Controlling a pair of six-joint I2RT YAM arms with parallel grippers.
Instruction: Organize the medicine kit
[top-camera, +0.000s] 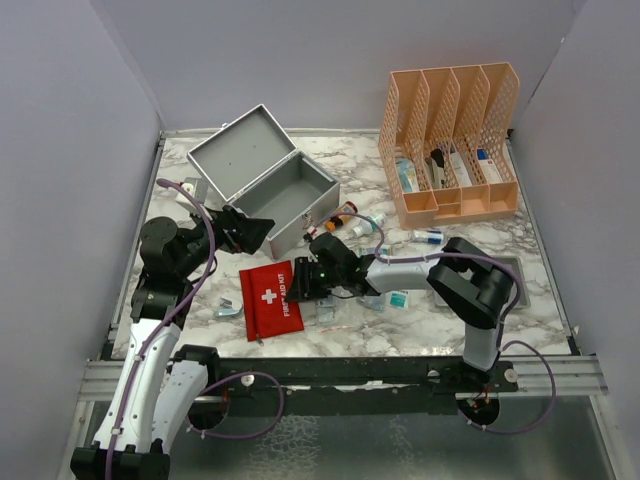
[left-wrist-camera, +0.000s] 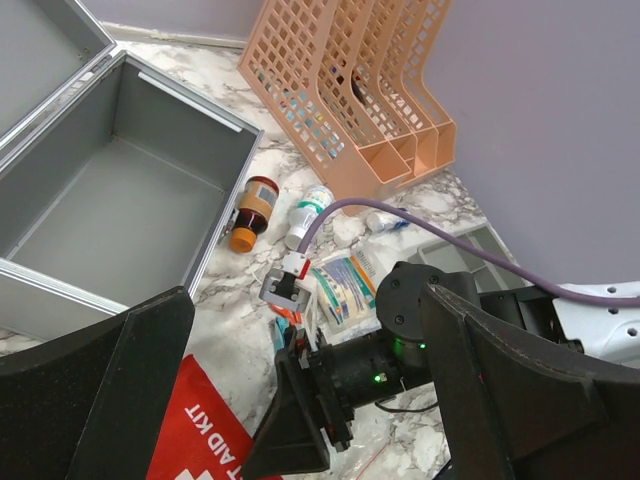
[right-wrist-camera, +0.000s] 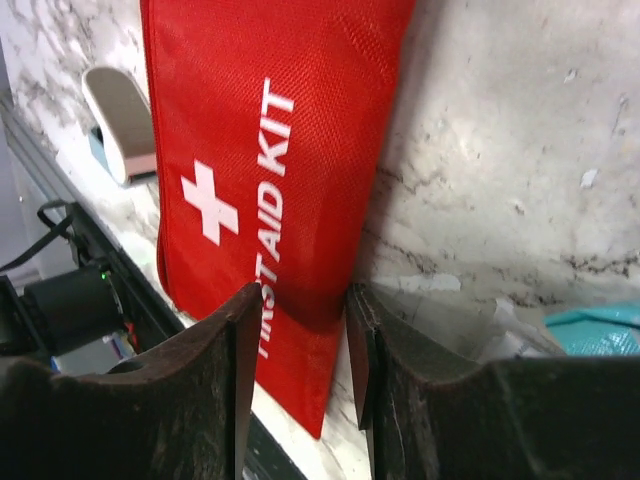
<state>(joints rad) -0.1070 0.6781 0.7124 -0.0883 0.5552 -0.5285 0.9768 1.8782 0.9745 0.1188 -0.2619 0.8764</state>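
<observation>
Pale lilac walls are enclosing the marble-patterned table on three sides. Soft, even light is falling on it, and beyond its near edge a possibly metal floor is showing.

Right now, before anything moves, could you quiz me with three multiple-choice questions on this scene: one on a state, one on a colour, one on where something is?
1. The box is:
A) shut and latched
B) open, with nothing showing inside
C) open and packed full

2. The organizer is:
A) orange
B) blue
C) green

3. The pouch is:
A) inside the box
B) on the table, nearer the arms than the box
C) in the organizer

Answers:
1 B, its lid stands back and the grey floor inside is bare.
2 A, its mesh walls are orange.
3 B, the red pouch rests on the marble in front of the box.
</observation>
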